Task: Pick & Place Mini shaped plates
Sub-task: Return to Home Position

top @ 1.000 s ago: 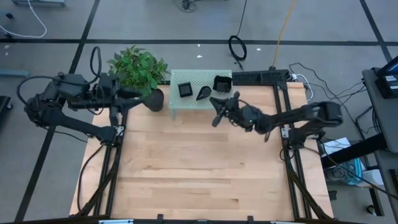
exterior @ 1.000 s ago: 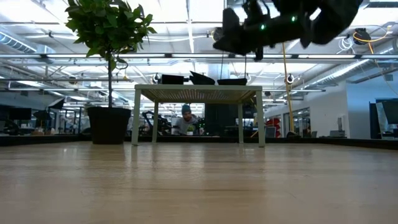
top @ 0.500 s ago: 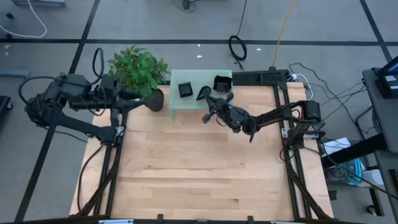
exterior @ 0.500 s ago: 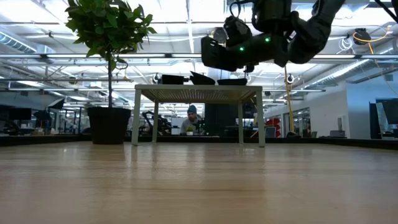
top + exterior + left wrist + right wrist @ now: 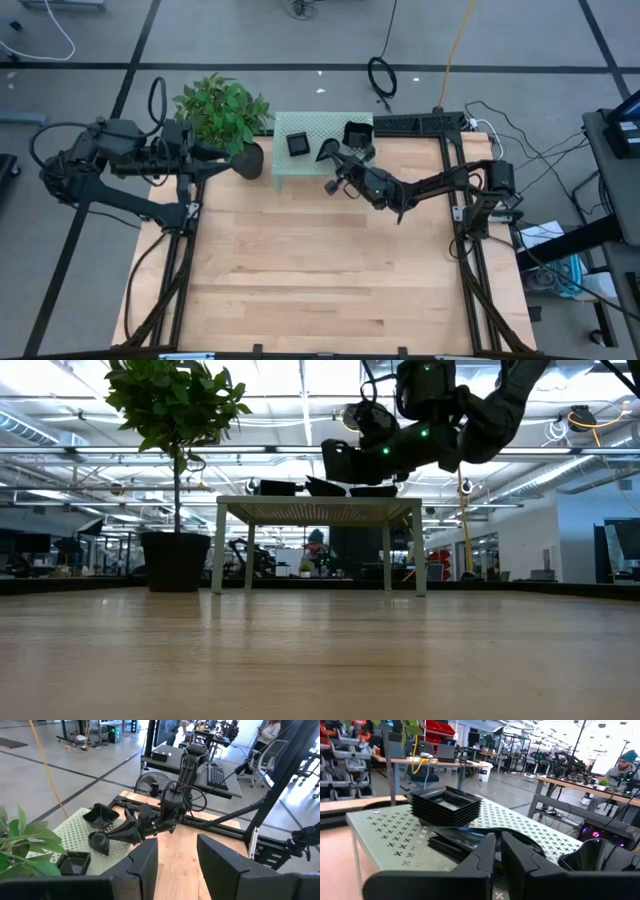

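Note:
Three stacks of black mini shaped plates stand on a small pale green perforated stand (image 5: 318,126) at the table's far edge. They are square ones (image 5: 445,806), teardrop ones (image 5: 460,841) and wavy-edged ones (image 5: 600,856). My right gripper (image 5: 332,185) hovers just above the stand's near edge. It is shut, points level toward the teardrop stack (image 5: 327,151) and holds nothing. My left gripper (image 5: 176,855) waits open beside the plant, raised at the table's far left.
A potted green plant (image 5: 220,110) in a dark pot (image 5: 248,160) stands left of the stand, close to my left gripper. The bare wooden tabletop (image 5: 320,270) stretches from the stand to the near edge. Black frame rails run along both sides.
My right gripper has moved toward the table's left and down, closer to the green stand and the teardrop stack, and has rolled somewhat about its pointing line. It has stayed shut. The plates have not moved.

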`<action>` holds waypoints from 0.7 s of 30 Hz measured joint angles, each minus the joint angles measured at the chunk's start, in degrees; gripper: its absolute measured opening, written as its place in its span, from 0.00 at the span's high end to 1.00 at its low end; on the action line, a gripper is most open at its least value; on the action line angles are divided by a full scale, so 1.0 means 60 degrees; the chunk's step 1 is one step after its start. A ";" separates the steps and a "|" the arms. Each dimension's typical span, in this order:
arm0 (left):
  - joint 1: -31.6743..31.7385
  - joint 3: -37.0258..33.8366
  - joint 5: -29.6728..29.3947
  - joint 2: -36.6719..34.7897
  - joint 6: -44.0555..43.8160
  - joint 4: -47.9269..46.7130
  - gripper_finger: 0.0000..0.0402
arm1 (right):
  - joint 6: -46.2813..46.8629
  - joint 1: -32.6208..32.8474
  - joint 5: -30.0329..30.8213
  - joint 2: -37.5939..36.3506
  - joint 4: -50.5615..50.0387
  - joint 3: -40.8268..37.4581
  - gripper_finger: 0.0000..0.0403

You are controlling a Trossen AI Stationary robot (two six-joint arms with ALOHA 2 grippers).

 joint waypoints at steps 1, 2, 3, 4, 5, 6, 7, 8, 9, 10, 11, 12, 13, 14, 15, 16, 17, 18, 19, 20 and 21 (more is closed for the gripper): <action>0.0000 -0.0004 0.0000 0.0000 0.0027 0.0000 0.65 | -0.0057 -0.0006 0.0002 0.0004 -0.0016 0.0000 0.95; 0.0000 -0.0004 0.0000 -0.0004 0.0095 0.0000 0.65 | -0.0137 -0.0021 -0.0001 0.0007 -0.0041 0.0000 0.95; 0.0000 -0.0002 0.0000 -0.0004 0.0122 0.0000 0.65 | -0.0181 -0.0025 -0.0001 0.0007 -0.0042 0.0000 0.95; 0.0000 -0.0001 0.0000 0.0000 0.0124 -0.0001 0.65 | -0.0202 -0.0025 -0.0001 0.0005 -0.0025 0.0000 0.95; 0.0000 -0.0004 0.0000 0.0000 0.0124 0.0000 0.65 | -0.0207 -0.0025 0.0001 0.0004 -0.0004 0.0000 0.95; 0.0000 -0.0003 0.0000 0.0000 0.0133 0.0000 0.65 | -0.0233 -0.0027 -0.0001 0.0000 -0.0002 0.0000 0.95; 0.0000 -0.0004 0.0000 0.0000 0.0149 0.0000 0.65 | -0.0285 -0.0044 -0.0002 0.0000 -0.0004 0.0000 0.95; 0.0000 -0.0004 0.0000 0.0000 0.0149 0.0000 0.65 | -0.0345 -0.0049 -0.0005 0.0000 -0.0010 0.0000 0.95; 0.0000 -0.0002 0.0000 -0.0001 0.0149 0.0000 0.65 | -0.0399 -0.0060 -0.0005 0.0000 -0.0013 0.0000 0.95; 0.0000 -0.0004 0.0000 0.0000 0.0145 0.0000 0.65 | -0.0483 -0.0079 -0.0005 0.0000 -0.0014 0.0000 0.95; 0.0000 -0.0004 0.0000 0.0000 0.0142 0.0000 0.65 | -0.0553 -0.0087 -0.0012 0.0000 -0.0059 0.0000 0.95; 0.0000 -0.0004 0.0000 0.0000 0.0142 0.0000 0.65 | -0.0595 -0.0094 -0.0023 0.0000 -0.0151 0.0000 0.95; 0.0000 -0.0002 0.0000 0.0000 0.0142 0.0000 0.65 | -0.0615 -0.0109 -0.0030 0.0000 -0.0311 0.0000 0.95; 0.0000 -0.0004 0.0000 0.0000 0.0138 0.0000 0.65 | -0.0620 -0.0117 -0.0026 0.0000 -0.0477 0.0000 0.95; 0.0000 -0.0004 0.0000 -0.0002 0.0138 0.0000 0.65 | -0.0645 -0.0137 -0.0035 0.0000 -0.0593 0.0000 0.95; 0.0000 0.0000 0.0000 0.0000 0.0138 0.0000 0.65 | -0.0723 -0.0159 -0.0036 0.0004 -0.0630 0.0000 0.95; 0.0000 0.0000 0.0000 0.0000 0.0135 0.0000 0.65 | -0.0814 -0.0171 -0.0038 0.0002 -0.0624 0.0000 0.95; 0.0000 -0.0002 0.0000 0.0000 0.0132 0.0000 0.65 | -0.0862 -0.0175 -0.0034 0.0000 -0.0599 0.0000 0.95; 0.0000 -0.0004 0.0000 0.0000 0.0125 0.0000 0.65 | -0.0865 -0.0175 -0.0035 0.0000 -0.0571 0.0000 0.95; 0.0000 -0.0004 0.0000 0.0000 0.0118 0.0000 0.65 | -0.0861 -0.0178 -0.0034 0.0000 -0.0524 0.0000 0.95; 0.0000 -0.0002 0.0000 0.0000 0.0108 0.0000 0.65 | -0.0865 -0.0169 -0.0034 0.0001 -0.0432 0.0000 0.95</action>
